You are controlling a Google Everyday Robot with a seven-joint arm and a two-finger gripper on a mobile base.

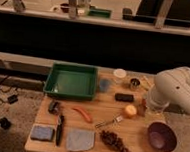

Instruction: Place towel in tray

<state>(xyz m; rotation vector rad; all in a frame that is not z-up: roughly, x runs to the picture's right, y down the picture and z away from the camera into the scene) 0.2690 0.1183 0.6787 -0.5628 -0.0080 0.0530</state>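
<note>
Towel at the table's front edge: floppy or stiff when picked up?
Likely floppy: the towel lies flat and thin, so it should drape from a pinch. Probably light; a push may bunch it rather than slide it. The gripper is at far right, apart from it.

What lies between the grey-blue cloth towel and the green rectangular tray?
An orange-red curved object, in the camera view; the gripper is beside the yellow ball.
</note>
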